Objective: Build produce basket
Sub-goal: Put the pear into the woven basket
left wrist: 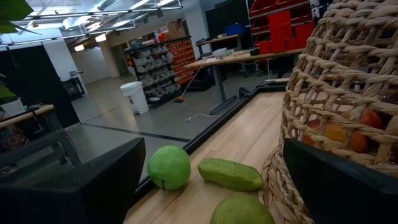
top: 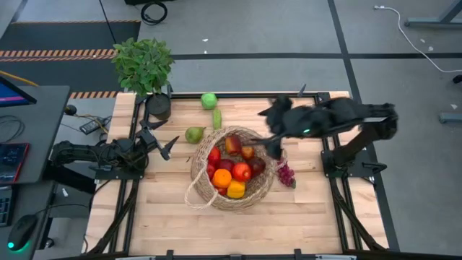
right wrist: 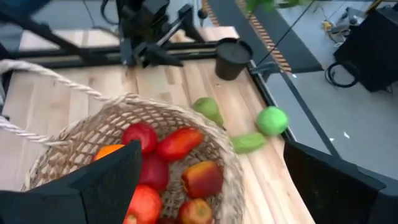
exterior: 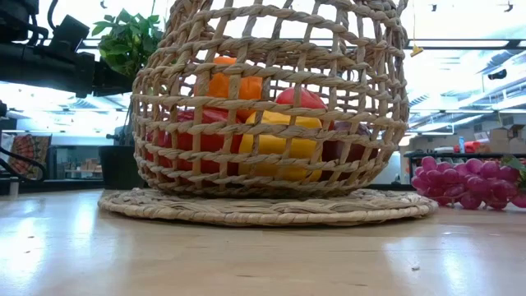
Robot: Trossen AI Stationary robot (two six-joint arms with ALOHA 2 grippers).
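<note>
On the pale wooden table [top: 310, 217] the round woven wicker basket [top: 256, 193] sits mid-table, mostly filled, while green pear [top: 194, 134], apple [top: 208, 100] and purple grapes [top: 286, 174] wait outside, both grippers [top: 167, 146] [top: 273, 146] wide open, empty.

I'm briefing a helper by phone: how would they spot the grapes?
Find the wicker basket mid-table. On its right-arm side, on the bare wood, lies the grape bunch. It's the only purple piece; the other loose produce is green, on the basket's far side.
</note>
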